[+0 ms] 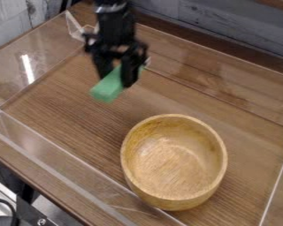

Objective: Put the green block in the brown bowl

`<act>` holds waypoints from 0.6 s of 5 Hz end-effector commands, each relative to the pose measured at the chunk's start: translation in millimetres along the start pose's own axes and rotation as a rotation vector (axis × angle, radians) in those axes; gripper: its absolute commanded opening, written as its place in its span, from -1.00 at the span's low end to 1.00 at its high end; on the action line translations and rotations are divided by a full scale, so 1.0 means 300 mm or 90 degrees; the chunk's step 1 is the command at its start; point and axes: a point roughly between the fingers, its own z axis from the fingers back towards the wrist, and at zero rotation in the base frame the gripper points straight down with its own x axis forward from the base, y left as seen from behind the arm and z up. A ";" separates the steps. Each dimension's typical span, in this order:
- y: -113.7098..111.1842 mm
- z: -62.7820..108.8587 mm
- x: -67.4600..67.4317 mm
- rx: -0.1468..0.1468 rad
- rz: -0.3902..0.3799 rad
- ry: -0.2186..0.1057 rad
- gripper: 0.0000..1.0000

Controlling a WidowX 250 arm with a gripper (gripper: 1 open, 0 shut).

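**A:** Where is the small flat bright green rectangular block (107,87)?

**B:** It hangs in the air above the brown wood-grain worktop (215,93), in the far left part of the scene. The black gripper (117,78) points down and its two fingers are clamped around the green block's middle, so the near end shows at lower left and a bit of the far end past the right finger.

**A:** Which way does the green block point?

**B:** Its long axis is tilted, running from upper right, between the fingers, down to lower left. The free lower end points toward the near left.

**A:** And the large round light-brown wooden bowl (212,172)?

**B:** It sits upright on the worktop, near and to the right, well apart from the green block and below it in the picture. The bowl's inside shows only its grain.

**A:** What is hard to make out?

**B:** The gripper and green block are slightly blurred. The top of the robot arm (110,11) is cut off by the upper edge. A clear plastic wall (61,181) runs along the near side, with glare on it.
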 end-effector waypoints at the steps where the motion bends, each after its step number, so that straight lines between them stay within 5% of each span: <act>1: -0.115 0.137 0.070 0.007 -0.009 -0.064 -1.00; 3: -0.228 0.154 0.137 0.012 -0.054 -0.091 -1.00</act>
